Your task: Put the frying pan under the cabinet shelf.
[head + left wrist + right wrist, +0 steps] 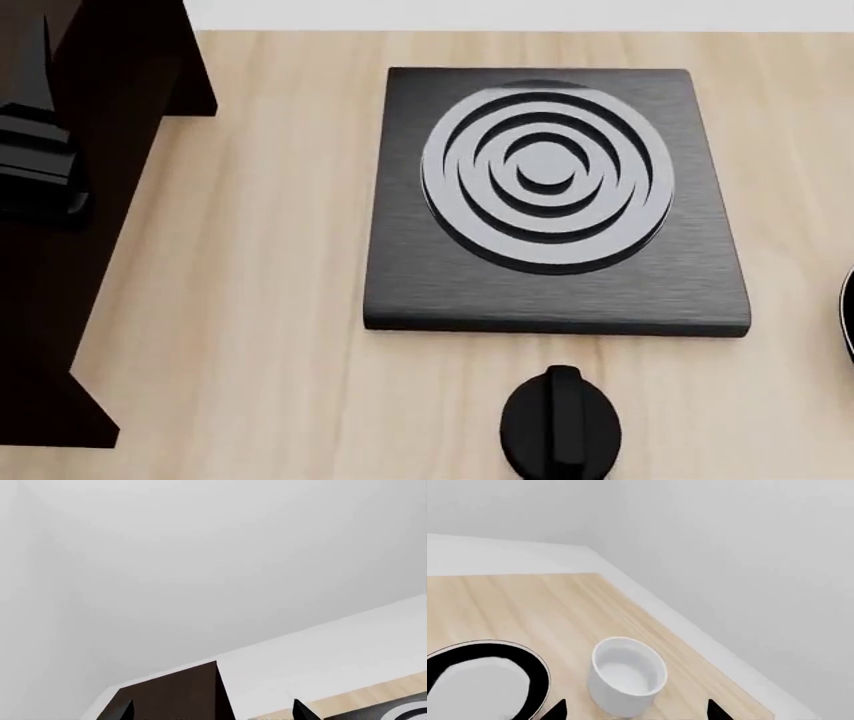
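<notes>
Cabinet woodwork (pixel 60 300), dark brown going on black with straight boxy edges, fills the left edge of the head view, standing on a pale wooden countertop (pixel 267 250). A black part of the left arm (pixel 40 150) shows in front of it. In the left wrist view the cabinet's top corner (pixel 177 692) rises against a white wall (pixel 200 555). The two black tips of the left gripper (pixel 212 712) poke up with a wide gap between them, nothing held.

Next along, at the middle of the countertop, lies a square black stove plate (pixel 400 270) with silver-grey concentric rings. A black oval knob (pixel 561 425) sits just in front of it, near the table's front edge.

At the far right edge of the head view, a thin black arc is all that shows of the frying pan (pixel 847 315), well apart from the cabinet, with the stove plate between them. The right wrist view shows more: a round black rim (pixel 537 672) around a glossy interior that reflects pale grey-white. Its handle is out of sight. A white bowl-like pot (pixel 627 677) stands just beside the pan. The right gripper (pixel 637 712) shows only two black fingertips, set wide apart and gripping nothing, above the pan's edge and the pot.
</notes>
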